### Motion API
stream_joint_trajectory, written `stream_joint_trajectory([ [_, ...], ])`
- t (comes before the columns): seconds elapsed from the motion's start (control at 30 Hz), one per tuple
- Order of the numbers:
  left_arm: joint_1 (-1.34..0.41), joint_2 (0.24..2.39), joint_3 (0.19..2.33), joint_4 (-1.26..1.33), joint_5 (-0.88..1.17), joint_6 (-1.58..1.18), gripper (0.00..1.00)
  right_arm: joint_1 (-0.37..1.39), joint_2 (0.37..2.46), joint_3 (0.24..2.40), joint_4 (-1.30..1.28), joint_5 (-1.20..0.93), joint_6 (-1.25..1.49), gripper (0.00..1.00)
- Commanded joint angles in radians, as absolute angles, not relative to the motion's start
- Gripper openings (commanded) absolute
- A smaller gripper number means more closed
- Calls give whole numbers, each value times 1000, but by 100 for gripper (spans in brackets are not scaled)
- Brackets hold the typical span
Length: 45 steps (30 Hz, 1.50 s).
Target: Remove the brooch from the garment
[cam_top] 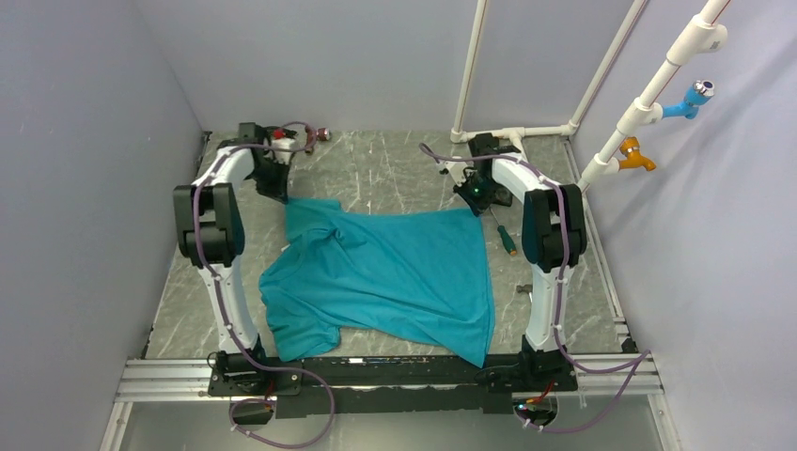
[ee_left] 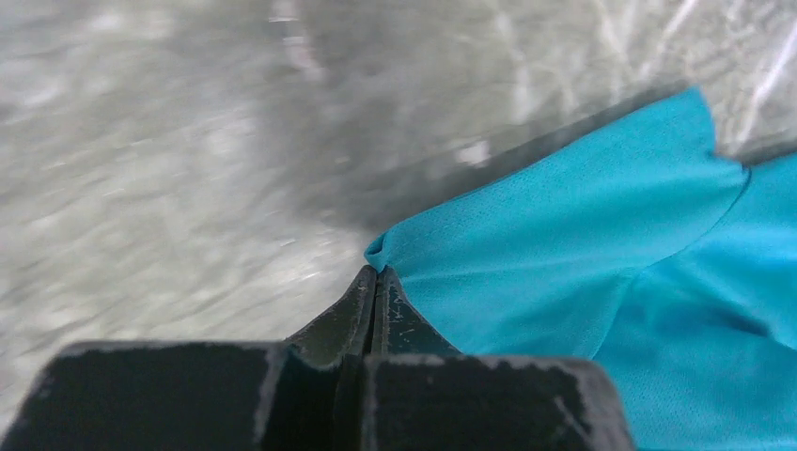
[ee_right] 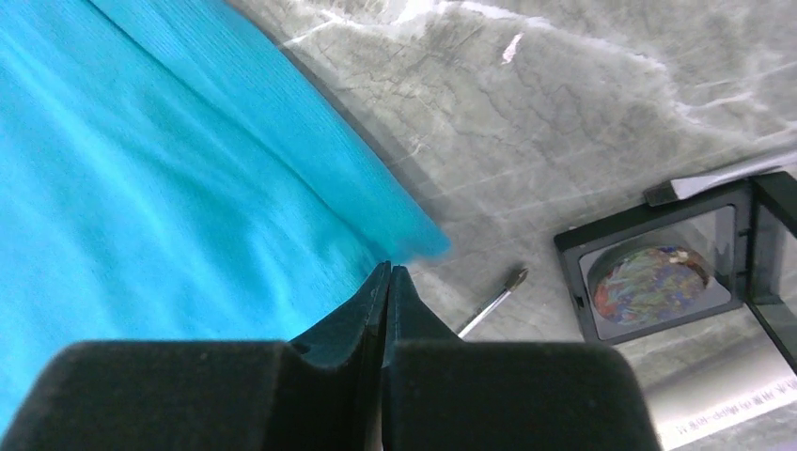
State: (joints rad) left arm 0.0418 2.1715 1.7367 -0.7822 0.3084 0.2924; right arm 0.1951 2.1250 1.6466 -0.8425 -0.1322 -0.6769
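Note:
The garment (cam_top: pixel 385 272), a large teal-blue t-shirt, lies spread over the middle of the table. My left gripper (cam_top: pixel 281 194) is at its far left corner; in the left wrist view the gripper (ee_left: pixel 378 271) is shut and pinches a fold of the garment (ee_left: pixel 564 244). My right gripper (cam_top: pixel 474 196) is at the far right corner; in the right wrist view the gripper (ee_right: pixel 387 269) is shut, with the garment's (ee_right: pixel 169 188) edge at its tip. The brooch is visible in the right wrist view.
A green-handled screwdriver (cam_top: pixel 507 239) lies right of the shirt; its tip (ee_right: pixel 493 303) shows in the right wrist view. A black case with the multicoloured brooch (ee_right: pixel 648 280) sits nearby. A reddish tool (cam_top: pixel 320 134) lies at the back left. White pipes (cam_top: pixel 512 134) stand at the back right.

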Motion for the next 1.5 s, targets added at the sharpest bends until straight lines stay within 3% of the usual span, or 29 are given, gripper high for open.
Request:
stream_joint_trajectory([
  [0.0, 107, 2050, 1739, -702, 306, 315, 0, 193, 2031, 1676, -803, -153, -661, 0],
  [0.27, 167, 2040, 1765, -638, 332, 313, 0, 197, 2086, 1806, -731, -125, -594, 0],
  [0.43, 166, 2090, 1822, -673, 383, 316, 0, 221, 2194, 1970, -890, -256, -606, 0],
  [0.6, 166, 2102, 1821, -682, 387, 316, 0, 285, 2233, 1973, -928, -294, -620, 29],
  [0.83, 167, 2092, 1809, -693, 383, 332, 0, 328, 2241, 1909, -941, -264, -655, 38],
  [1.13, 167, 2094, 1805, -692, 389, 330, 0, 328, 2249, 1852, -931, -214, -696, 37],
  [1.33, 167, 2093, 1803, -695, 389, 331, 0, 328, 2253, 1835, -899, -144, -711, 27],
  [1.4, 167, 2096, 1803, -695, 390, 332, 0, 328, 2246, 1821, -880, -123, -712, 31],
  [1.47, 167, 2097, 1804, -695, 391, 333, 0, 328, 2242, 1815, -877, -127, -711, 42],
])
